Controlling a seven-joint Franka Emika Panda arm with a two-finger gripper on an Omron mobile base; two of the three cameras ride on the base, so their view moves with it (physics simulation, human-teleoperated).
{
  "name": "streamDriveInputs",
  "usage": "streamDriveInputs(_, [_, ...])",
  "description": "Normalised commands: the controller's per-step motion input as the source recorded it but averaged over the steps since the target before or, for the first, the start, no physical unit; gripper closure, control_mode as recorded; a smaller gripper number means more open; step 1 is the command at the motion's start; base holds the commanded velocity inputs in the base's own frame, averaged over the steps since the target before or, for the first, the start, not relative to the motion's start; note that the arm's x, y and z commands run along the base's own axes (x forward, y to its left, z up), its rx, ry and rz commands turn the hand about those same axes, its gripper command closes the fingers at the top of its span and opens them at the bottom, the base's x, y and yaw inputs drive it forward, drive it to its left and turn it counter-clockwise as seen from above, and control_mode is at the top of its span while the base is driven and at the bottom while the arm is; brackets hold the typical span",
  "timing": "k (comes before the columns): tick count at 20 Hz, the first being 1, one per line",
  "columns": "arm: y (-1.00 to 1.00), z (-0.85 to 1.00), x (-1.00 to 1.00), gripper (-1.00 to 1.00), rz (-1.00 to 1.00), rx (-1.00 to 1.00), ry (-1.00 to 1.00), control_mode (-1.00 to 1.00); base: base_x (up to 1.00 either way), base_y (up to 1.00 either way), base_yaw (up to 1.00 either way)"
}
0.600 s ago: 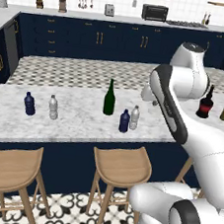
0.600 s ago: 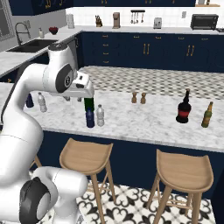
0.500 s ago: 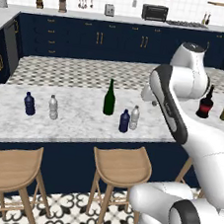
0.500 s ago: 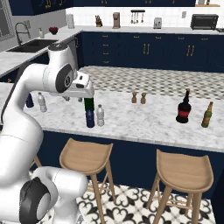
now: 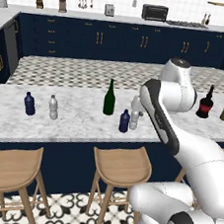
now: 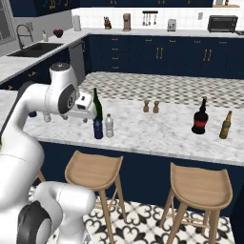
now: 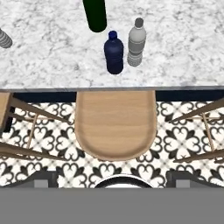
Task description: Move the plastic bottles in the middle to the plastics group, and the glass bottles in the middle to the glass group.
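1. The navy bottle (image 7: 113, 52) and the clear-whitish bottle (image 7: 136, 42) stand just apart, near the surface's (image 7: 52, 52) front edge, above a stool (image 7: 114, 124).
2. The tall green bottle (image 5: 109, 98) stands at 11 o'clock behind them (bare marble around it).
3. The plastics pair (image 5: 40, 105) waits at 9 o'clock, well apart.
4. The glass group (image 5: 215, 104) sits at 3 o'clock.
5. The hand (image 6: 88, 110), jaws wide and holding nothing, hovers on the stool side of the navy and clear bottles.

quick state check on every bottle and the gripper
navy bottle in the middle: upright, capped
clear bottle in the middle: upright, capped
green glass bottle: upright, not yet moved
plastics group: both upright
glass group: both upright
gripper: open, holding nothing
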Motion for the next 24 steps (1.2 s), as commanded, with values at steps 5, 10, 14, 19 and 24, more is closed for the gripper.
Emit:
streamDriveInputs(5, [0.11,-0.34,0.81,-1.00,-0.04,0.04,0.05,-1.00,0.00,0.00,0.00])
streamDriveInputs(10, [0.03,-0.23,0.72,-1.00,-0.07,-0.03,0.05,-1.00,0.00,0.00,0.00])
streamDriveInputs(14, [0.00,-0.27,0.66,-1.00,-0.11,-0.03,0.05,-1.00,0.00,0.00,0.00])
streamDriveInputs(19, [0.00,-0.29,0.63,-1.00,-0.08,-0.01,0.01,-1.00,0.00,0.00,0.00])
streamDriveInputs(24, [0.00,-0.24,0.59,-1.00,-0.06,0.00,0.03,-1.00,0.00,0.00,0.00])
